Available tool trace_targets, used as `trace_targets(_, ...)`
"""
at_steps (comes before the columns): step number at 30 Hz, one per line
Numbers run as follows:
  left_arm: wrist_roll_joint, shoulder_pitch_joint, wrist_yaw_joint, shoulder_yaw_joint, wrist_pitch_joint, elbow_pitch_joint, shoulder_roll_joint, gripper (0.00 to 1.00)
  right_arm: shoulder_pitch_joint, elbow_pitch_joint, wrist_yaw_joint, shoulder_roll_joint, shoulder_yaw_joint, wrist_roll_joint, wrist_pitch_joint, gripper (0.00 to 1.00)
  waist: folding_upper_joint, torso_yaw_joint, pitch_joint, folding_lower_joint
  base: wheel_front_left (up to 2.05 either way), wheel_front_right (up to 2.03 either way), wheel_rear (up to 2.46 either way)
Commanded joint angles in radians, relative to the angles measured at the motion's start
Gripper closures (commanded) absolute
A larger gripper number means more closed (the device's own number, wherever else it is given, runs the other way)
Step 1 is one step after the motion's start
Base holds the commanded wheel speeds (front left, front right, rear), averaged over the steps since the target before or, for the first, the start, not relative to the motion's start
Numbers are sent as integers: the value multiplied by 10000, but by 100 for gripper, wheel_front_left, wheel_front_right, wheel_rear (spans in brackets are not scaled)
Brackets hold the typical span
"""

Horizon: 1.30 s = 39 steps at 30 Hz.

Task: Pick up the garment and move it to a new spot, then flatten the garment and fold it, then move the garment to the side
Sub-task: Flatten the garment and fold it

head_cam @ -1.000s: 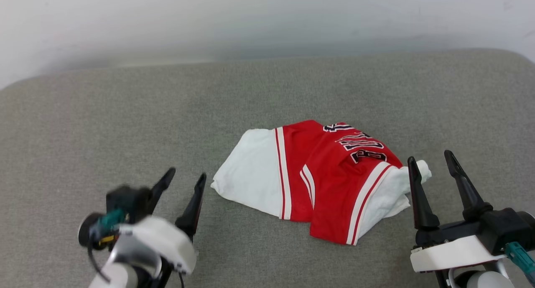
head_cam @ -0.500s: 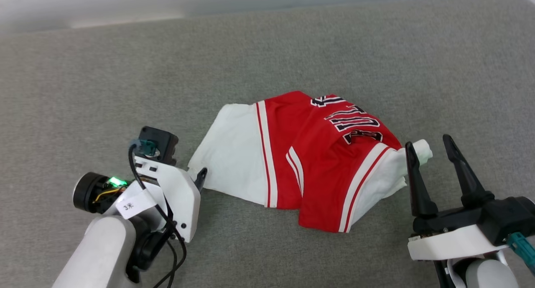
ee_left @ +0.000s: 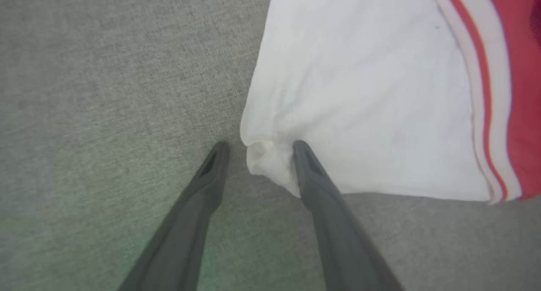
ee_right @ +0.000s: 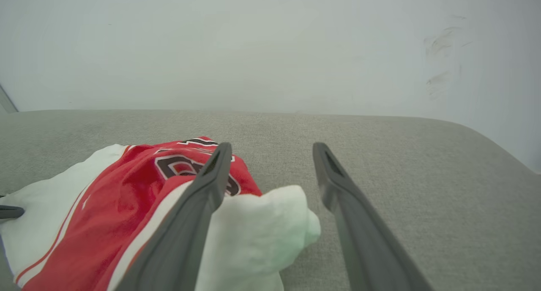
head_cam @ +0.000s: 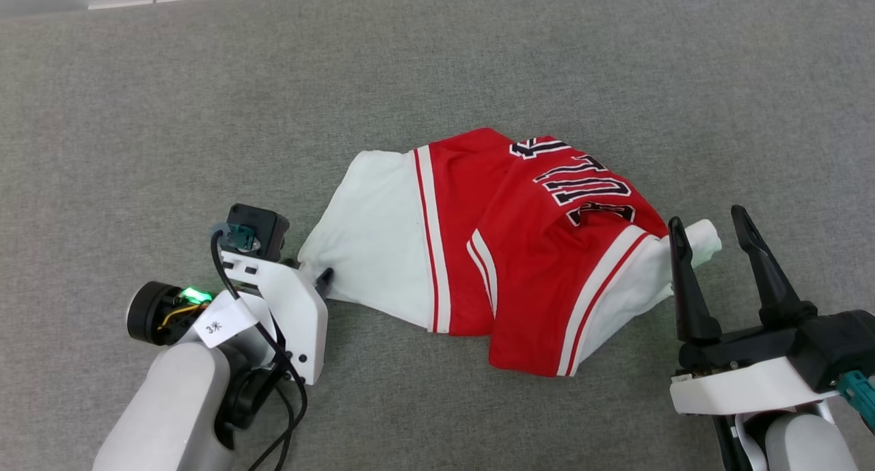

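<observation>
- My left tool (ee_left: 258, 145) stands open, fingers astride a bunched white sleeve corner of the jersey (head_cam: 540, 266), nothing gripped.
- The jersey, soft, crumpled red cloth with striped trim, lies mid-worktop (head_cam: 205, 115) on grey weave.
- My right tool (head_cam: 707, 217) gapes wide and empty beside the other white sleeve.

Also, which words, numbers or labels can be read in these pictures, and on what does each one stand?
"3", followed by a mark too small to read: on the white paper tag fixed to the left arm.
Black block letters with white outline, on the red jersey: creased and seen upside down; they look like "ULL", but the whole word cannot be read.
Number under those letters: partly folded under, unreadable.
</observation>
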Motion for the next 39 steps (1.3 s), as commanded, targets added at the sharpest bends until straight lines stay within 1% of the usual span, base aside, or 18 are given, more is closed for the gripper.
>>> trace_targets(1,-75,382,-48,-220,119,473,-65,100,-66,26,-7,16,-18,-31,-22,0,0,57,-48,0,0,0,0)
trace_targets(5,-64,640,270,183,-561,359,10,100,15,135,-7,15,-57,-103,-22,0,0,263,-353,0,0,0,0)
trace_targets(8,-80,985,577,569,-1092,-47,144,100,152,215,-7,18,-70,-137,-24,0,0,476,-678,0,0,0,0)
trace_targets(9,-80,985,577,569,-1092,-47,144,100,152,215,-7,18,-70,-137,-24,0,0,476,-678,0,0,0,0)
trace_targets(10,-117,1134,678,726,-1269,-199,160,100,198,250,-5,16,-77,-157,-24,0,0,557,-804,0,0,0,0)
trace_targets(13,-204,1751,974,1144,-1618,-663,313,100,286,364,-7,16,-36,-216,-22,0,0,779,-1154,0,0,0,0)
trace_targets(17,-342,2758,1298,1589,-1814,-1240,580,100,455,552,-7,16,-82,-276,-22,0,0,1028,-1581,0,0,0,0)
trace_targets(21,-532,3691,1388,1686,-1884,-1705,620,100,642,694,-7,15,-58,-311,-24,0,0,1216,-1881,0,0,0,0)
trace_targets(24,-656,4155,1217,1562,-2045,-1900,559,100,650,779,-7,16,-55,-345,-24,0,0,1298,-2014,0,0,0,0)
trace_targets(25,-559,4230,1175,1544,-2210,-1921,611,65,668,829,-7,16,-47,-346,-22,0,0,1315,-2056,0,0,0,0)
trace_targets(26,-445,4252,1138,1524,-2437,-1924,662,0,679,865,-7,16,-39,-345,-22,0,0,1327,-2083,0,0,0,0)
trace_targets(29,-278,4157,855,1404,-3254,-1800,608,0,713,977,-7,16,-16,-375,-24,0,0,1374,-2224,0,0,0,0)
trace_targets(32,3,3875,726,1502,-4360,-1646,575,0,711,1080,-7,17,13,-408,-24,0,0,1381,-2361,0,0,0,0)
trace_targets(35,537,3473,632,1591,-5847,-1649,607,0,723,1159,-5,18,-113,-415,-24,0,0,1410,-2532,0,0,0,0)
trace_targets(37,807,3335,464,1550,-6789,-1699,600,0,806,1195,-7,17,-167,-496,-24,0,0,1428,-2667,0,0,0,0)
trace_targets(39,1033,3242,477,1606,-7556,-1681,602,0,823,1215,-7,17,-229,-576,54,0,0,1432,-2784,0,0,0,0)
